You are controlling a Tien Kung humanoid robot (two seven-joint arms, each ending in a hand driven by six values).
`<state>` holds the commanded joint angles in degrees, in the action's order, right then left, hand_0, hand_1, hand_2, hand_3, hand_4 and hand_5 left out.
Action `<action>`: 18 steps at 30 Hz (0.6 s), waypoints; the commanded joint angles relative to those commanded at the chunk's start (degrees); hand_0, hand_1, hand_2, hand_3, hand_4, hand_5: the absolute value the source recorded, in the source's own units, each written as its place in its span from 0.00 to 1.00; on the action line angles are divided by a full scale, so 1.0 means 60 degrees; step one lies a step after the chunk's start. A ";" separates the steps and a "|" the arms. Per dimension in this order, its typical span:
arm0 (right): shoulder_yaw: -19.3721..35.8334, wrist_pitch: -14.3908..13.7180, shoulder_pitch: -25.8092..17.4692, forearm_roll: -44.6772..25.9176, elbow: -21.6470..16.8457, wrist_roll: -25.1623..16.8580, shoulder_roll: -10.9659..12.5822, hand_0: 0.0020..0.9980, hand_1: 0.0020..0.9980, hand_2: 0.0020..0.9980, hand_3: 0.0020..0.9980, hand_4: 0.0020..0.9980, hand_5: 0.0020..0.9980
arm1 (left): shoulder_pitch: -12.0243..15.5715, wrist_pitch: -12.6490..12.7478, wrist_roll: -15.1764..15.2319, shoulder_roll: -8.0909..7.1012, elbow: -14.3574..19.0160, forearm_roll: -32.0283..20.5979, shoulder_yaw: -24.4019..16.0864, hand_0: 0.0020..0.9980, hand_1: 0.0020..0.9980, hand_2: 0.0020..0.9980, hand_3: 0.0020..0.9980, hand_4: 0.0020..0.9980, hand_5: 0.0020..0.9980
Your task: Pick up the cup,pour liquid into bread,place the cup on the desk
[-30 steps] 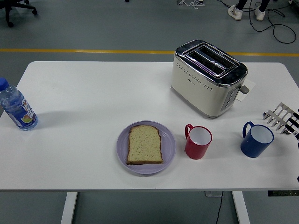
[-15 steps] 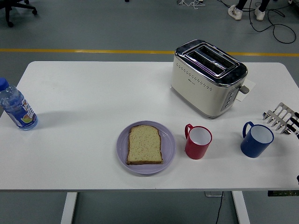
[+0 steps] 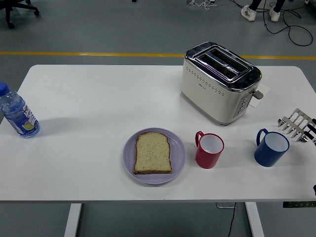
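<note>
Standing on the table: two cups, one toaster, one bottle, one plate bearing one bread slice. Red cup and blue cup stand upright. Right hand shows only at the edge; finger state cannot be told.

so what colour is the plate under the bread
Pale lilac plate, under the bread, seen in the head view.

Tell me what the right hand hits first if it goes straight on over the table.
Likely the metal toast rack. Only a sliver of the right hand shows, right beside the rack at the picture's right edge. The blue cup lies beyond. The hand's exact pointing and height are unclear.
</note>
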<state>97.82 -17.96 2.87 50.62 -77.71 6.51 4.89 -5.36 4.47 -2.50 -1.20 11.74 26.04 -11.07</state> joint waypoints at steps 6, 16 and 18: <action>-0.0003 -0.0040 -0.0006 0.0042 0.0012 -0.0008 -0.0003 0.69 0.67 0.68 0.62 0.49 0.47 | 0.0010 -0.0003 -0.0002 0.0000 0.0001 0.0002 0.0037 0.64 0.65 0.67 0.57 0.33 0.84; -0.0030 -0.0041 -0.0001 0.0035 0.0032 -0.0034 -0.0012 0.68 0.66 0.68 0.62 0.48 0.45 | 0.0001 -0.0004 0.0001 0.0018 0.0006 0.0009 0.0039 0.64 0.65 0.67 0.57 0.33 0.84; -0.0042 -0.0033 0.0003 0.0030 0.0044 -0.0044 -0.0015 0.68 0.66 0.68 0.62 0.48 0.45 | -0.0002 -0.0004 0.0001 0.0017 0.0007 0.0013 0.0019 0.64 0.65 0.67 0.57 0.33 0.84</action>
<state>97.57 -18.16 2.89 50.79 -77.45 6.24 4.79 -5.37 4.45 -2.50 -1.10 11.78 26.12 -10.96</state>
